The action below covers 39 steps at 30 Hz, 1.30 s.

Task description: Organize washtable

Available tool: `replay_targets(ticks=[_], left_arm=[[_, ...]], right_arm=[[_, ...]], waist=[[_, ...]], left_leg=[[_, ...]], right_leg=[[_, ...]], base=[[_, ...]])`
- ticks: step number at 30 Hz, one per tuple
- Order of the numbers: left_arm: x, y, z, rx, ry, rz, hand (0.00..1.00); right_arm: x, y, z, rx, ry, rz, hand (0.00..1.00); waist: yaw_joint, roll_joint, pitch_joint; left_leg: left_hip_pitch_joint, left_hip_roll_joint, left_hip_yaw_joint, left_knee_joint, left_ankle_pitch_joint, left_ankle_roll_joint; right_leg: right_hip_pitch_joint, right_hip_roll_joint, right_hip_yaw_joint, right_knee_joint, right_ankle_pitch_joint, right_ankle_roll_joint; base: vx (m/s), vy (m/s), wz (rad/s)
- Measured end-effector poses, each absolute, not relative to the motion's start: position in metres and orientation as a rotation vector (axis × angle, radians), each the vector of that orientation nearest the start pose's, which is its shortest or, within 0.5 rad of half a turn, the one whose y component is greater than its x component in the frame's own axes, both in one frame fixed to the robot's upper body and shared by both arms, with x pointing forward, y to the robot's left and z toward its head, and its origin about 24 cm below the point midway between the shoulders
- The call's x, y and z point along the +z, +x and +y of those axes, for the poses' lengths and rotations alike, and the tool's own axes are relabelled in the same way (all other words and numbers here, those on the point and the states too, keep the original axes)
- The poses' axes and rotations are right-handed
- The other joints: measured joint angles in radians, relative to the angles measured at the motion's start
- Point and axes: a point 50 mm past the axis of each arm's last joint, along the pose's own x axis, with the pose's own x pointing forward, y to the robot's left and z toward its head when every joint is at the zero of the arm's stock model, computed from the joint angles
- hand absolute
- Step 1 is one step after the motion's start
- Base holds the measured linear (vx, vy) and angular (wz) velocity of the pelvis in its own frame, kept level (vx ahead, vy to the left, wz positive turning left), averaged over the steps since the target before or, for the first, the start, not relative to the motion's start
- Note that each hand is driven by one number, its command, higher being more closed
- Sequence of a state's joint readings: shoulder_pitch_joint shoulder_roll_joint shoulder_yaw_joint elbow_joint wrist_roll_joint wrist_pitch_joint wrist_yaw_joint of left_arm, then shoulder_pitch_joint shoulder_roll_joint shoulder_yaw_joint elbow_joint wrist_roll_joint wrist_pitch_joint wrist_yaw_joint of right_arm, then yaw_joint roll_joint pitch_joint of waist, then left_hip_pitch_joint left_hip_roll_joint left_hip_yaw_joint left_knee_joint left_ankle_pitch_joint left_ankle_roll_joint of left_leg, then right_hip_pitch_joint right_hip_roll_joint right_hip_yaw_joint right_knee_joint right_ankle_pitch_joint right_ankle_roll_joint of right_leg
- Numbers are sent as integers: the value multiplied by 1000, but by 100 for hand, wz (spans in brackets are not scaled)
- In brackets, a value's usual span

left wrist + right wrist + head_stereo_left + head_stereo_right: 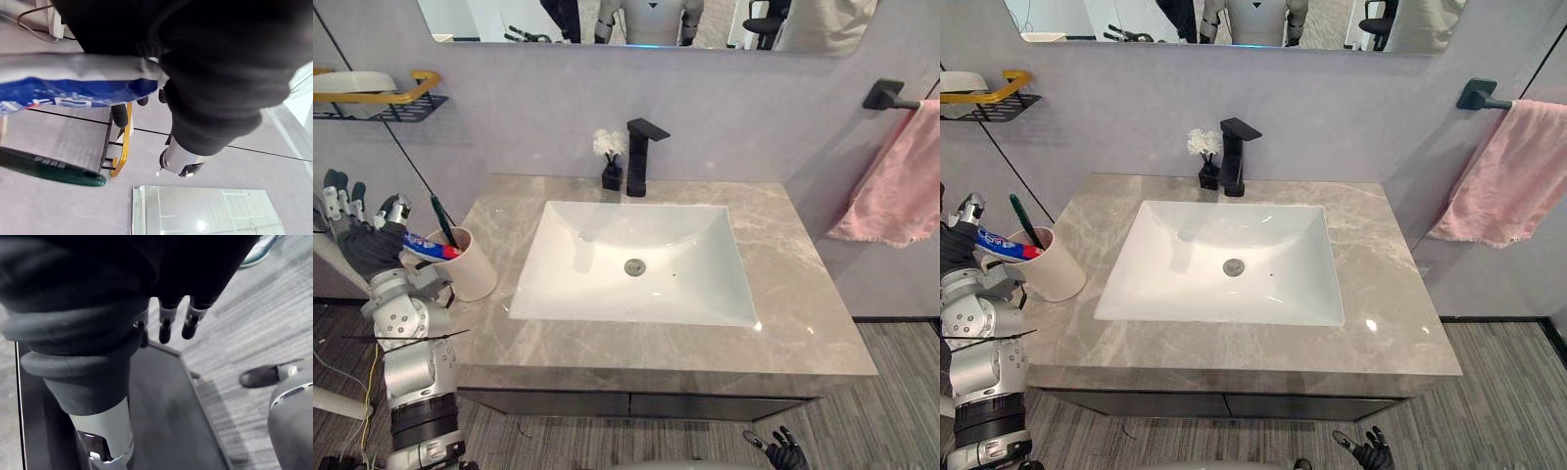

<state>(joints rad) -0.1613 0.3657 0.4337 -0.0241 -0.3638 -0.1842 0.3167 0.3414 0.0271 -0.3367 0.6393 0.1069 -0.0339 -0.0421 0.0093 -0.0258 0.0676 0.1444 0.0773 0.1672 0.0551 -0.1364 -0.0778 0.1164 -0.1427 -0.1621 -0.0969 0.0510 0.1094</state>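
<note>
**Toothpaste tube poised at the cup, left edge of the washstand**

Seen from above: a grey marble surface [783, 294] with one white sink [685, 284] sunk in the middle. At the far left edge, one white cup [470, 269], with one dark green toothbrush [442, 217] standing inside and leaning a little to the left.

Just left of the cup, the left robot hand [367, 245], fingers straight and spread upward, thumb apart, not wrapped round anything. Across its palm side, one blue, white and red toothpaste tube [426, 245]: long axis near level, running from the palm rightward to the cup, red end just at the cup's mouth. Cannot tell whether palm and tube touch at the back end.

Judged from this: tube only part-way in, needing a tip downward or a nudge rightward to drop in beside the toothbrush. Nearer by far to tube and cup: the left arm.

Low by the front edge, well apart from everything on the surface, the right robot hand [786, 453], fingers loose and straight, empty.

Counted elsewhere:
- one black faucet [641, 157] behind the sink
- one small black vase of white flowers [611, 162] just beside the faucet, on its left
- one pink towel [901, 186] hanging on the wall at right
- one wall shelf [382, 98] with a yellow rail at upper left
- one mirror [607, 20] above
</note>
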Motion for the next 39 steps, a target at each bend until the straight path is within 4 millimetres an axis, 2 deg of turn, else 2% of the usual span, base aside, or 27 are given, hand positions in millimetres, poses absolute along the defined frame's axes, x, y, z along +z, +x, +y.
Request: replay_targets(ticks=[5, 8, 12, 14, 15, 17, 19, 25, 33, 39], left_arm=[[159, 243, 314, 674, -110, -566, 0], [174, 236, 312, 679, -116, -657, 0], [195, 205, 317, 765, -149, -837, 0], [192, 192, 320, 807, -145, -858, 0], [187, 185, 322, 842, -146, -845, 100], [177, 176, 325, 882, -145, -815, 100], [158, 165, 328, 931, -156, -745, 100], [127, 155, 320, 974, -245, -635, 100], [79, 156, 297, 930, -391, -426, 100], [51, 172, 279, 846, -439, -271, 100]], right_arm=[[-137, 60, -218, -527, 184, 914, 0], [-137, 60, -218, -529, 185, 914, 0], [-132, 64, -222, -540, 180, 881, 0], [-132, 66, -224, -546, 181, 874, 0], [-132, 66, -224, -549, 182, 874, 0], [-132, 66, -224, -550, 183, 874, 0], [-131, 68, -224, -549, 185, 868, 0], [-132, 68, -221, -556, 191, 871, 0], [-134, 71, -212, -546, 207, 875, 0], [-135, 72, -205, -517, 206, 886, 0]], waist=[[0, 8, -12], [3, 11, -12], [2, 18, -12], [5, 22, -11], [6, 26, -13], [7, 29, -14], [10, 32, -16], [9, 32, -17], [11, 31, -17], [12, 19, -15]], left_leg=[[-1, 0, -1, 2, 0, 0], [-3, 0, -3, 3, 0, 0], [-3, 0, -5, 3, 0, 1], [-3, 0, -6, 1, 0, 1], [-3, -1, -7, -1, 0, 1], [-2, -1, -8, -2, 0, 1], [-2, -1, -10, -4, 0, 1], [-3, -1, -12, -5, 0, 1], [2, 3, -5, -8, 0, 1], [5, 8, 0, -10, 1, 0]], right_leg=[[0, 0, 0, 0, 1, 0], [0, 0, -2, 0, 2, 0], [1, 0, -3, 0, 2, -1], [2, 0, -4, 0, 2, -1], [1, 0, -5, 0, 2, -1], [2, 0, -6, 0, 2, -1], [2, 0, -7, 0, 1, -1], [3, 0, -9, 0, 1, -2], [4, 2, -7, 0, 1, -2], [4, 5, -3, 0, 0, -2]], base=[[-14, -6, 0], [0, 0, 0], [0, 0, 0], [0, 0, 0], [0, 0, 0], [0, 0, 0], [0, 0, 0], [0, 0, 0], [0, 0, -1], [0, 0, -1]])
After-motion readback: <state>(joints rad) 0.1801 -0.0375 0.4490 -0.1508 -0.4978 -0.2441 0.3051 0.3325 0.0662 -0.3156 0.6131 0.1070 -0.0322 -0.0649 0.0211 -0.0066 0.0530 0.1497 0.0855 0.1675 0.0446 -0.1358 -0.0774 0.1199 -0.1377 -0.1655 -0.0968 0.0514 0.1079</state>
